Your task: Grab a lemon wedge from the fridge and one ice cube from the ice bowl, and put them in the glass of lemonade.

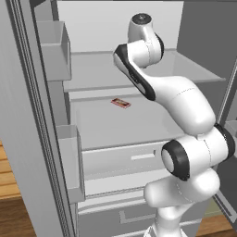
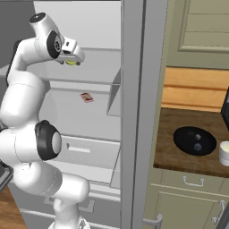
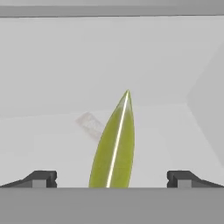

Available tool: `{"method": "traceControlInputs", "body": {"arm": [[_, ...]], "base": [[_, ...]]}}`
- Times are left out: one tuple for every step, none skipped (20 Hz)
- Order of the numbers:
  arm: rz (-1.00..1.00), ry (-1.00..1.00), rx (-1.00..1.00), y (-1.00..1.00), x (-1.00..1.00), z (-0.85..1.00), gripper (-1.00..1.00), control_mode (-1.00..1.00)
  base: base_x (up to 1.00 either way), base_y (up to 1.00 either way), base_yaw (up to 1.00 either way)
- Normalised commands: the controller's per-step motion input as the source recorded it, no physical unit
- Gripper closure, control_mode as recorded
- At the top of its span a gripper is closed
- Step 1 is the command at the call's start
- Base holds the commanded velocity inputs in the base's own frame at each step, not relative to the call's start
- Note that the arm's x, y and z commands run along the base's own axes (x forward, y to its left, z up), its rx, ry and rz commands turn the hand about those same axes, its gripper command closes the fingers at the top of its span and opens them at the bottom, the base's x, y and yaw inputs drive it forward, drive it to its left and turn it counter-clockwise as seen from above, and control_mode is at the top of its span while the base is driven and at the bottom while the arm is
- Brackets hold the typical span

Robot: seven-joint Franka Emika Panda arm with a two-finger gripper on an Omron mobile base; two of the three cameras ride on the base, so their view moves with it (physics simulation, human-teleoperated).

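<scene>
My claw (image 3: pixel 112 179) is released, its fingertips (image 3: pixel 41 178) wide apart, with the lemon wedge (image 3: pixel 114 146) between them, inside the open fridge (image 1: pixel 139 69).

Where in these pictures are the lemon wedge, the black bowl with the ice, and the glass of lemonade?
lemon wedge (image 3: pixel 114 144): hand view, middle of its yellow-green face, between the fingers.
ice bowl (image 2: pixel 182 139): right base view, bare black inside, left of the cubes.
glass of lemonade (image 2: pixel 224 154): right base view, its whitish side wall at the picture's edge.
</scene>
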Motion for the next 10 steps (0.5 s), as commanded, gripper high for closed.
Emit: {"method": "traceControlInputs", "body": {"arm": [[-0.18, -0.04, 0.0, 0.0, 0.13, -0.14, -1.0, -1.0], [-0.19, -0.02, 0.0, 0.0, 0.23, -0.14, -1.0, -1.0], [-0.2, 0.0, 0.0, 0.0, 0.31, -0.11, -1.0, -1.0], [-0.2, 0.0, 0.0, 0.0, 0.35, -0.09, -1.0, -1.0], [-0.2, 0.0, 0.0, 0.0, 0.35, -0.04, -1.0, -1.0], [-0.19, 0.0, 0.0, 0.0, 0.21, 0.0, -1.0, -1.0], [-0.17, 0.0, 0.0, 0.0, 0.16, -0.01, -1.0, -1.0], [-0.17, 0.0, 0.0, 0.0, 0.23, 0.0, -1.0, -1.0], [-0.14, 0.0, 0.0, 0.0, 0.26, -0.03, -1.0, -1.0], [-0.09, 0.01, 0.0, 0.0, 0.29, -0.09, -1.0, -1.0]], "base": [[0.0, 0.0, 0.0], [0.0, 0.0, 0.0], [0.0, 0.0, 0.0], [0.0, 0.0, 0.0], [0.0, 0.0, 0.0], [0.0, 0.0, 0.0], [0.0, 0.0, 0.0], [0.0, 0.0, 0.0], [0.0, 0.0, 0.0], [0.0, 0.0, 0.0]]}}
